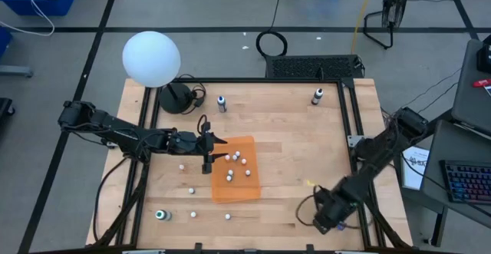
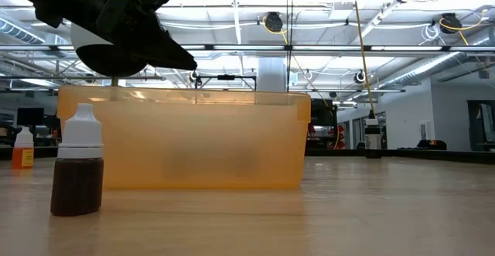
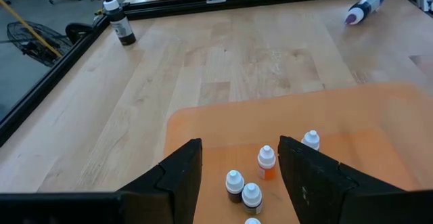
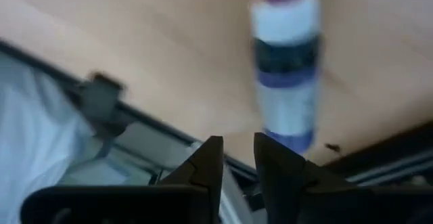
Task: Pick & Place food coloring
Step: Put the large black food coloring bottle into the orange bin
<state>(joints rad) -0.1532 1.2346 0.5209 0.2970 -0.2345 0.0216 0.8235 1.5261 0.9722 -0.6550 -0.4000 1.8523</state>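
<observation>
Several tiny food coloring bottles (image 3: 235,183) stand on their bases in a translucent orange tray (image 1: 249,189); one has an orange body (image 3: 266,163). More of them stand on the wood left of and in front of the tray (image 1: 192,190). In the low view, a brown one (image 2: 77,171) stands close up. My left gripper (image 3: 240,170) is open and hovers over the tray's left part (image 1: 211,153), touching nothing. My right gripper (image 4: 238,149) is moving near the table's near right corner (image 1: 326,216), its fingers a narrow gap apart.
A white globe lamp (image 1: 151,57) stands at the far left corner. Two taller bottles (image 1: 222,103) (image 1: 317,97) stand near the far edge. A purple-topped bottle (image 4: 287,61) lies just beyond my right gripper. A green-capped item (image 1: 161,216) sits near the near left edge. Black rails frame the table.
</observation>
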